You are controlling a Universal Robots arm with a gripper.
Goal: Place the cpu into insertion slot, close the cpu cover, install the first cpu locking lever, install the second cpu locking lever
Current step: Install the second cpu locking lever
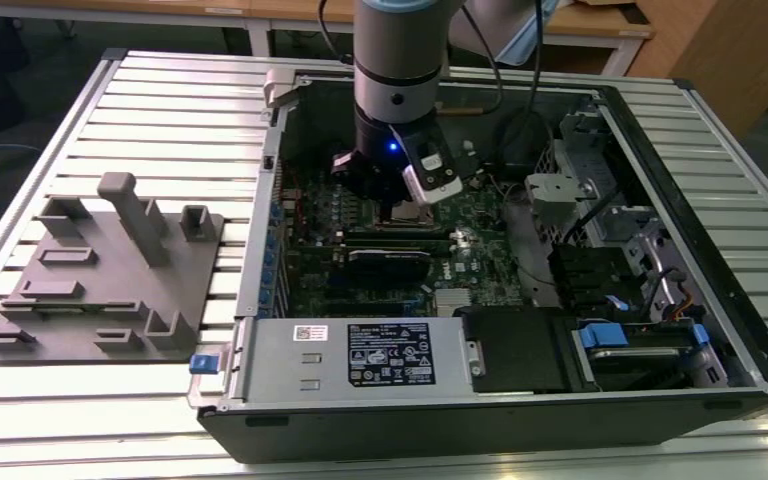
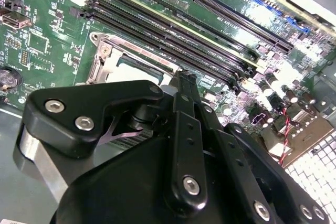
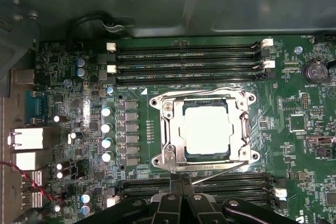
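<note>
Chip (image 3: 206, 130) sits flat in the socket (image 3: 206, 129) with the cover (image 3: 240, 124) down over it; claw (image 3: 181, 181) looks pinched shut at the socket edge, possibly on a thin lever wire (image 3: 220, 171), hard to tell; wire is stiff, springy, slippery.
</note>
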